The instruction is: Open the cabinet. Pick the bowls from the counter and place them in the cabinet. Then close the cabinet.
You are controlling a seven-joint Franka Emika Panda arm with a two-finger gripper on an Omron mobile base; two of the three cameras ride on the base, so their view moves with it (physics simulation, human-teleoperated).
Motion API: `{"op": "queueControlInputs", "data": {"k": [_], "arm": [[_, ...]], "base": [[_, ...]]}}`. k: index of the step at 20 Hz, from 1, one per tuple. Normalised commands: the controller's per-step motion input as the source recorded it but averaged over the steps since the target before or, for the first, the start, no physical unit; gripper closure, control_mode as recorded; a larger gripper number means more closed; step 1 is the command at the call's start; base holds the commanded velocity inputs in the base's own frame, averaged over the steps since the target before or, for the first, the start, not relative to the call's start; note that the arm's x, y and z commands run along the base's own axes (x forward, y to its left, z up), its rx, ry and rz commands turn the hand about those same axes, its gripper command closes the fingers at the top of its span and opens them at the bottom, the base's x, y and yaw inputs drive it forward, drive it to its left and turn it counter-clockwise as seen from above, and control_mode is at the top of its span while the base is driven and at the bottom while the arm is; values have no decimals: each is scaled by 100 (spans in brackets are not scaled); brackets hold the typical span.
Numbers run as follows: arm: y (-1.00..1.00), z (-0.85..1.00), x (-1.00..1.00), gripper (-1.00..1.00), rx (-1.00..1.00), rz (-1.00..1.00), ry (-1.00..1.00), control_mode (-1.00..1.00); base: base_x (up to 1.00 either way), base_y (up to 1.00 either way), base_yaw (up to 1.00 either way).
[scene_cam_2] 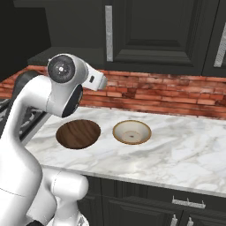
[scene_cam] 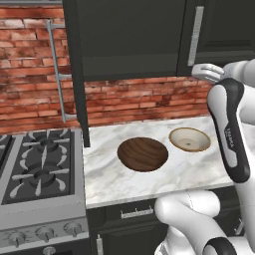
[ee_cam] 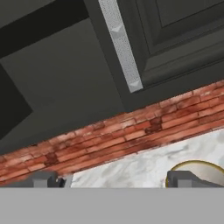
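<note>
On the counter (scene_cam: 124, 184), brown bowl (scene_cam: 143, 154) beside cream bowl (scene_cam: 190, 139) — jaws wide, empty, below the cabinet (scene_cam: 129, 35).

Marble table (scene_cam: 149, 187): dark wood-grain bowl (scene_cam: 142, 153) and cream tan-rimmed bowl (scene_cam: 190, 139) sit on it upright, near each other, not touching; stovetop (scene_cam: 35, 164) abuts its left edge.

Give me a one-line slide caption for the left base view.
Cabinet door swung open, brown bowl and cream bowl waiting on the marble counter.
</note>
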Motion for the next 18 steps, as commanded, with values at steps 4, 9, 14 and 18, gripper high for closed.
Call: {"op": "queueControlInputs", "data": {"k": [4,9,14,18], "arm": [[-15,0,0,-100,-3,4,0,-100],[-8,0,2,-100,-2,2,0,-100],[-7,3,1,-100,-8,0,-1,-100],[0,2,11,-100,-7,0,3,-100]], "base": [[0,0,0],[0,0,0],[0,0,0],[0,0,0]]}}
